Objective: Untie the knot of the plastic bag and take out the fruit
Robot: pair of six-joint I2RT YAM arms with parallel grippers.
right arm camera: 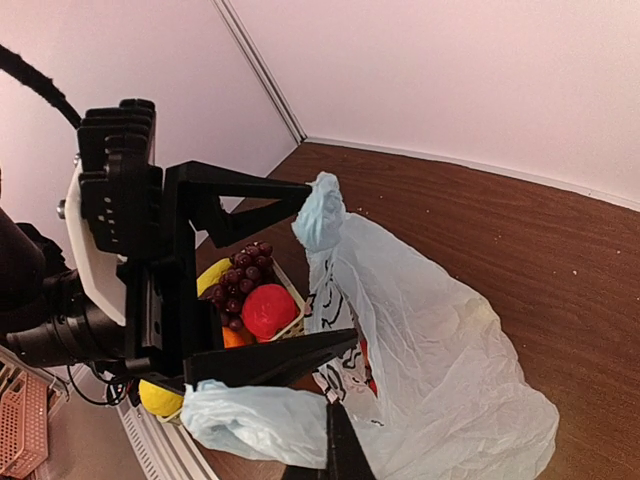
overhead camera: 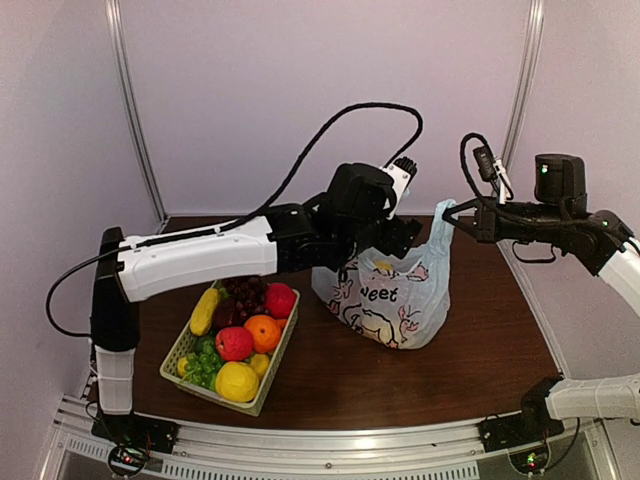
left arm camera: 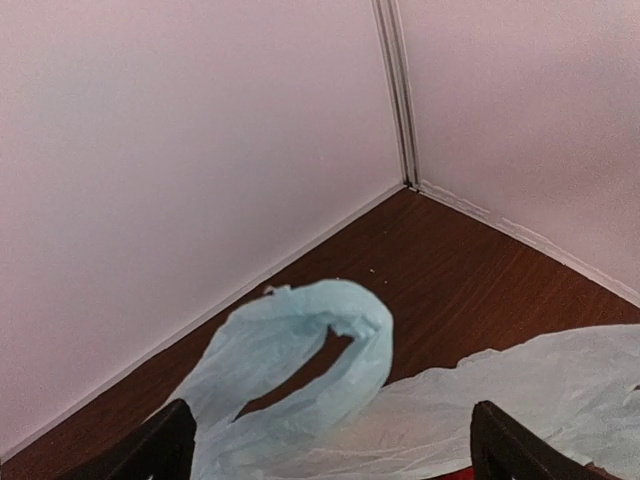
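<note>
The pale blue plastic bag [overhead camera: 400, 300] stands on the table right of the basket, its mouth pulled wide. My right gripper [overhead camera: 447, 217] is shut on one handle [right arm camera: 250, 420] and holds it up. My left gripper [left arm camera: 335, 455] hangs open over the bag mouth, its upper fingertip [right arm camera: 305, 192] at the other handle [left arm camera: 300, 350]. The knot is out of view; the two handles stand apart. Something red [right arm camera: 362, 355] shows through the film. Fruit fills the basket: a curved yellow piece [overhead camera: 205, 310], a red one [overhead camera: 233, 343], an orange [overhead camera: 262, 332], a lumpy yellow one [overhead camera: 237, 381], and grapes [overhead camera: 245, 295].
A pale green basket [overhead camera: 279, 368] sits at the front left of the brown table. Pale walls close in the back and both sides, meeting in corners at the back left and back right. The left arm [overhead camera: 200, 260] stretches across above the basket.
</note>
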